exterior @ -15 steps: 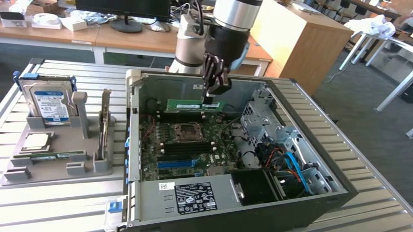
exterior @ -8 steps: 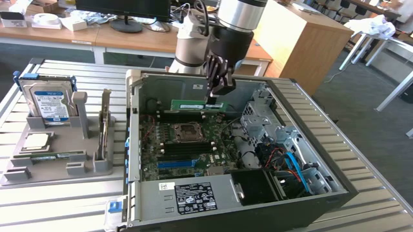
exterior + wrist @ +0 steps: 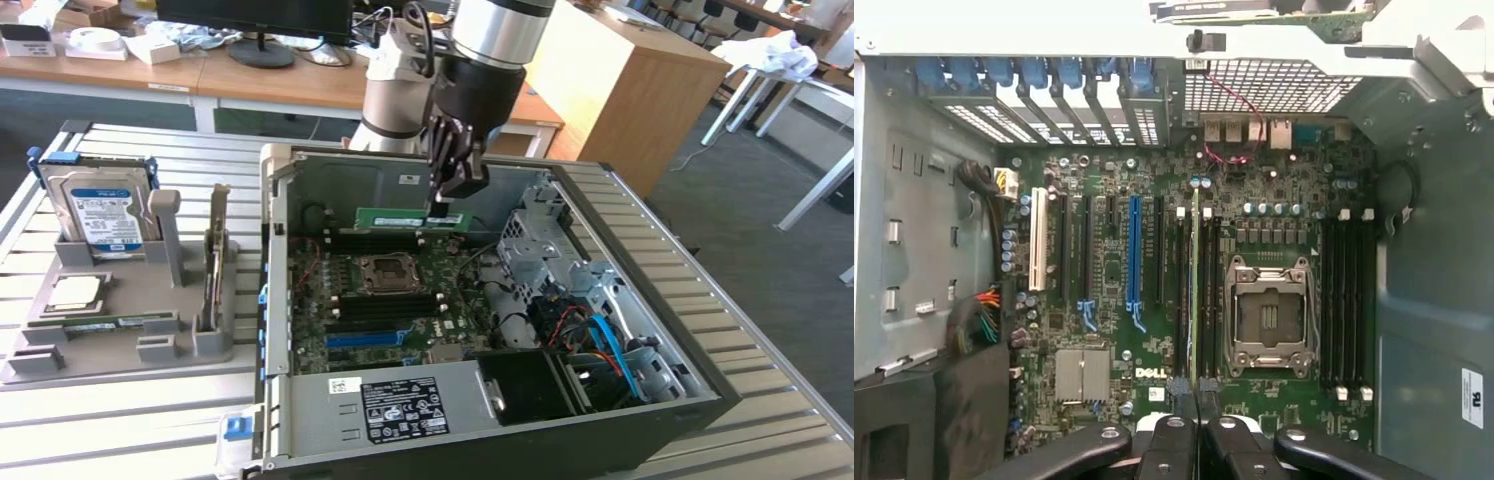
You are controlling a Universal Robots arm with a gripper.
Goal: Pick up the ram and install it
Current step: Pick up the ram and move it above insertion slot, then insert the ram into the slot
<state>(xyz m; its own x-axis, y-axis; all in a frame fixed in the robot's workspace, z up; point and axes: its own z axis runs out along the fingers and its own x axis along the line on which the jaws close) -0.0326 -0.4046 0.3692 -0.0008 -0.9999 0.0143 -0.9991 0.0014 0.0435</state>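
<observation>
We see the arm reaching down into the open case, which lies on its side on the slatted desk. The fingers are clenched on the ram – they pinch it by its upper edge near one end, and the green stick hangs level with its long side down. It sits well above the dark slots at the near side of the socket; it does not touch them.

In the wrist view the fingers meet around the ram, which shows edge-on as a thin pale line. It lines up with the group of slots between the socket and the blue slot – a second group of slots lies on the socket's other side.

On the exterior view's left, well apart from the case, a grey holder carries the blue-labelled drive upright and a square silver chip lying flat
</observation>
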